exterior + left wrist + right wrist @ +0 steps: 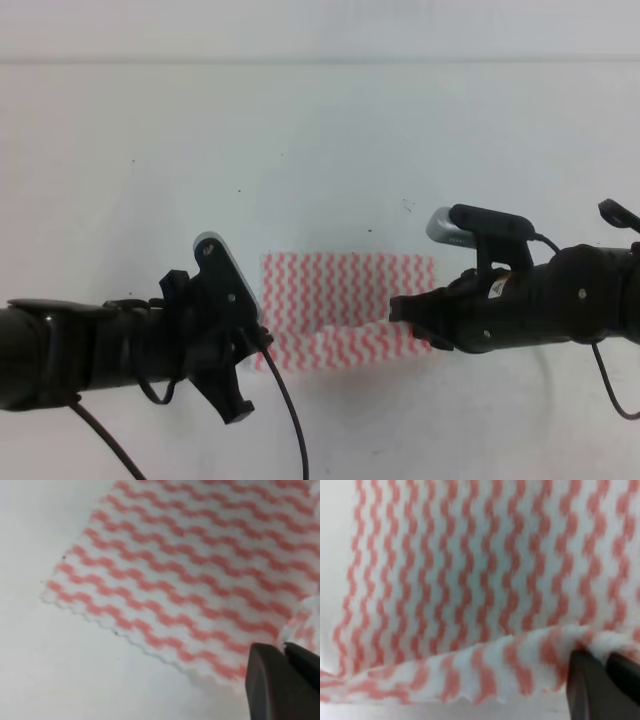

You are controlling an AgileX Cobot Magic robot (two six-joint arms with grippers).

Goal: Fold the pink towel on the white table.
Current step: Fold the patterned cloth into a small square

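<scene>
A: While the pink towel (pixel 345 310) lies mid-table on the white table (pixel 320 150), long axis left to right, which claw is nearer?

B: Both sit at its near corners. The right gripper (pixel 606 659) pinches the lifted near edge; the left gripper (pixel 285 650) looks closed on the near-left corner. The free cloth lies far.

Overhead camera looks straight down on my arms; both my wrist cameras hang close, sharing the pink towel (pixel 345 305).
</scene>
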